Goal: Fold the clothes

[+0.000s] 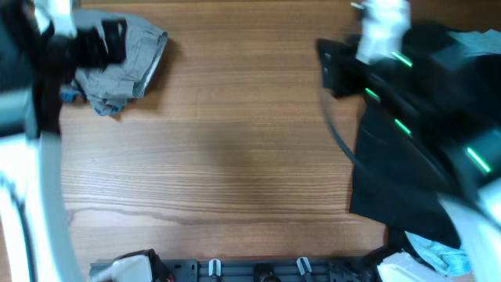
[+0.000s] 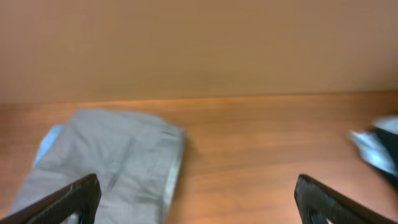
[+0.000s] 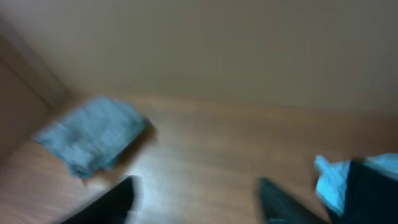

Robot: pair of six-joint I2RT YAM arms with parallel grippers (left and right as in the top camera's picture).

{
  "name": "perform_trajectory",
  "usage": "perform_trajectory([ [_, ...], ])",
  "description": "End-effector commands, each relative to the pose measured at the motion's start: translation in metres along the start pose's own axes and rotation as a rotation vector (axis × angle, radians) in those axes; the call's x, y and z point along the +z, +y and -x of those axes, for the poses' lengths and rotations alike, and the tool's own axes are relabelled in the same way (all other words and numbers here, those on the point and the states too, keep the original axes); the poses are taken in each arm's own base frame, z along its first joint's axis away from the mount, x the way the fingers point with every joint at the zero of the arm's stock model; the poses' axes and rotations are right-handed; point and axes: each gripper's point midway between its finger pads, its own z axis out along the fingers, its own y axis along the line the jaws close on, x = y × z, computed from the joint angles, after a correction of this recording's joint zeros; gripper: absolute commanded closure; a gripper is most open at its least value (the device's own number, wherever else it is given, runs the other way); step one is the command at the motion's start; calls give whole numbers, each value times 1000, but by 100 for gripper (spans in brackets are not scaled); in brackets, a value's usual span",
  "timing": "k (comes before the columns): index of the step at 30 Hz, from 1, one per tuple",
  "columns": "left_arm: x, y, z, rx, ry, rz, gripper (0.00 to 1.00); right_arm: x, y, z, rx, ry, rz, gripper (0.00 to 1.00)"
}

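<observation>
Grey shorts [image 2: 118, 155] just ahead of wide, empty left end effector [image 2: 196, 190]

Overhead, the left arm [image 1: 39, 117] is a blurred streak at 9 o'clock, and its dark end hides the 10 o'clock corner of the grey shorts [image 1: 129, 66]. The right arm [image 1: 423, 86], blurred at 2 o'clock, covers the top of the black garment [image 1: 391, 188]. The pale-blue cloth [image 1: 438, 254] at 5 o'clock is cut by the edge. The right wrist view is blurred throughout: a folded cloth [image 3: 93, 134] at 9 o'clock shows no detail, and the right gripper's fingers [image 3: 112, 202] run off the bottom.
</observation>
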Motion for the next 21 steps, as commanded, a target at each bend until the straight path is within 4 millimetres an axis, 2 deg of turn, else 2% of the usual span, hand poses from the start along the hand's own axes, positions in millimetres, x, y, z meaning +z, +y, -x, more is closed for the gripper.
perform_trajectory([
  [1, -59, -39, -22, 31, 30, -80, 0, -80, -1, 19, -22, -145, 10, 0],
  [5, -99, -48, -35, 33, 31, -51, 0, -137, -1, 26, -18, -256, 33, 0],
  [7, -113, -52, -37, 38, 12, -48, 0, -151, -2, 22, -17, -270, 35, 0],
  [9, -123, -56, -35, 41, -13, -46, 0, -153, -4, 12, -18, -237, 29, 0],
  [12, -129, -58, -35, 47, -29, -44, 0, -133, -7, -4, -22, -146, 10, 0],
  [17, -129, -57, -35, 47, -27, -44, 0, -87, -8, -16, -20, -31, -10, 0],
  [20, -129, -57, -35, 46, -27, -44, 0, -63, -1, -32, 129, 75, 21, 1],
  [21, -129, -57, -35, 47, -27, -44, 0, -56, -11, -41, 193, 109, -40, 3],
])
